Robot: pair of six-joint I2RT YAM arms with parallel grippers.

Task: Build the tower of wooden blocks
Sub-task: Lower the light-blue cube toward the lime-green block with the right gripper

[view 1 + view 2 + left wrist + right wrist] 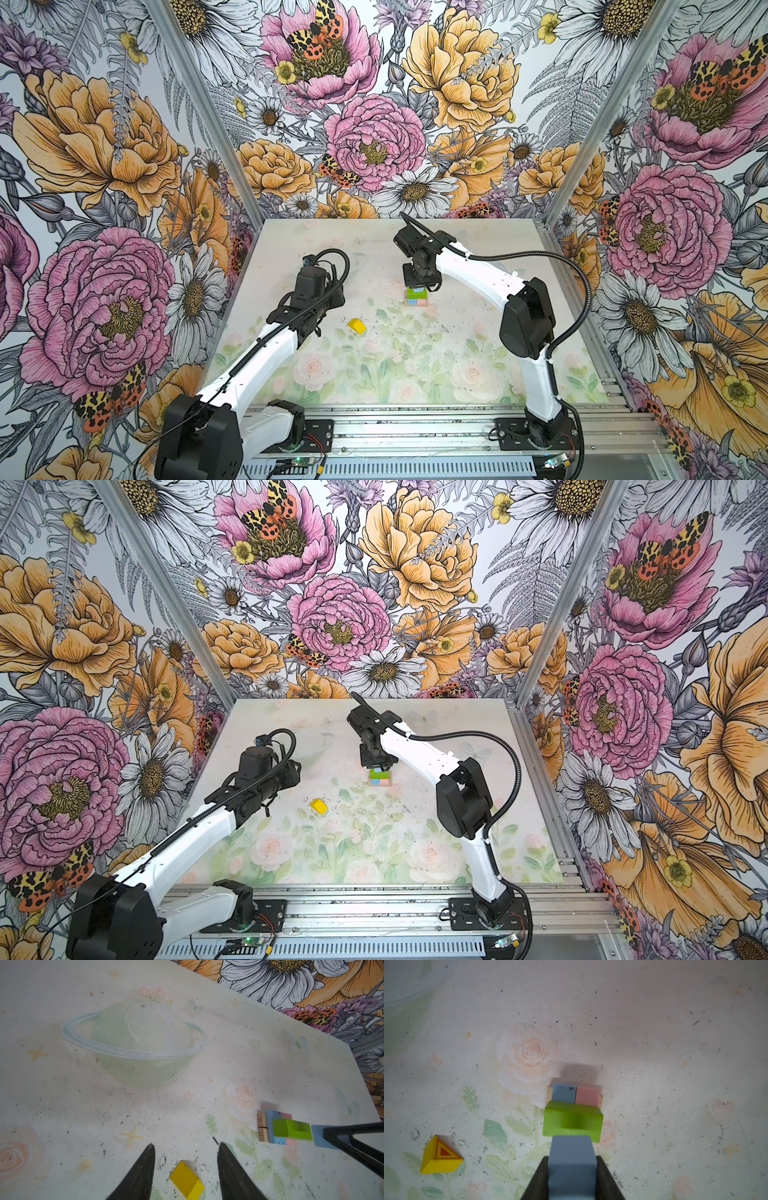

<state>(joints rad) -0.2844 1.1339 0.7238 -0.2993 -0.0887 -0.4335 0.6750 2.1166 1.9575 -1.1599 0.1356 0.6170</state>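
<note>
You are at the fourth layer of the tower (415, 297). Your right claw (572, 1167) is clamped on the light blue cube (571, 1147), one finger flat on each side, and holds it directly over the green brick (573, 1122). In the left wrist view the cube looks to be meeting the green brick's top face, but you cannot tell whether it is fully seated or a hair above.

Below the green brick, the light blue brick (563, 1093) and the pink brick (587, 1095) lie side by side, touching, on the two tan planks (261, 1127). The stack looks square.

Your left claw (187, 1146) is empty, its jaws about half apart, low over the table (457, 353). The yellow roof piece (187, 1180) lies on its side just ahead of the fingers, untouched and well apart from the tower.

Next, settle the cube centred on the green brick, then open the right claw gently and lift straight up, since a sideways drag would likely shift the stack. After that only the yellow piece remains, and it needs to go on point up.
</note>
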